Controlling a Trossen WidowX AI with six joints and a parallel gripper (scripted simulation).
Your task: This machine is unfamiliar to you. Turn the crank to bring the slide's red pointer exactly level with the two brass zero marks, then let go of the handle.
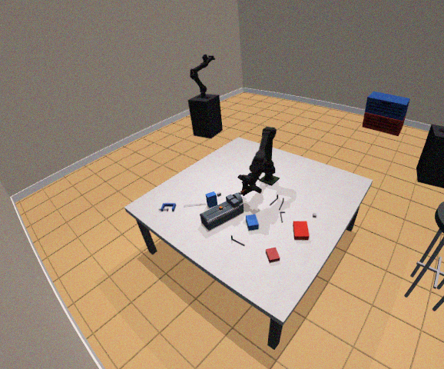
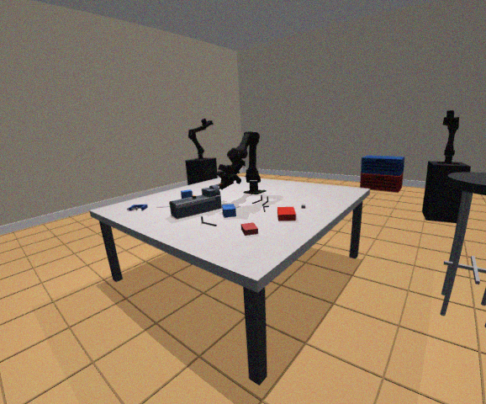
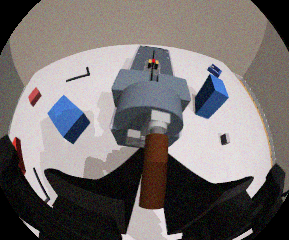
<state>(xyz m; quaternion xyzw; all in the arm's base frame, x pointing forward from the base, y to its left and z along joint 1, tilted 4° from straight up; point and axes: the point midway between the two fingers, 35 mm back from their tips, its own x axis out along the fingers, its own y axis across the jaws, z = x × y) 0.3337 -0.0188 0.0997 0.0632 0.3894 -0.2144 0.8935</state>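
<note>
You had the gripper [image 3: 155, 208] clamped on the brown handle [image 3: 155, 170] (end-on to the machine [image 3: 148, 99]), so the wrist could crank it.

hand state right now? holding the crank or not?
Hand: closed on the brown crank handle of the grey machine.

You are looking at a slim, matte black arm [image 1: 263, 152] built of chunky jointed segments, ending in a black gripper [image 1: 247, 187] with two blunt fingers.
</note>
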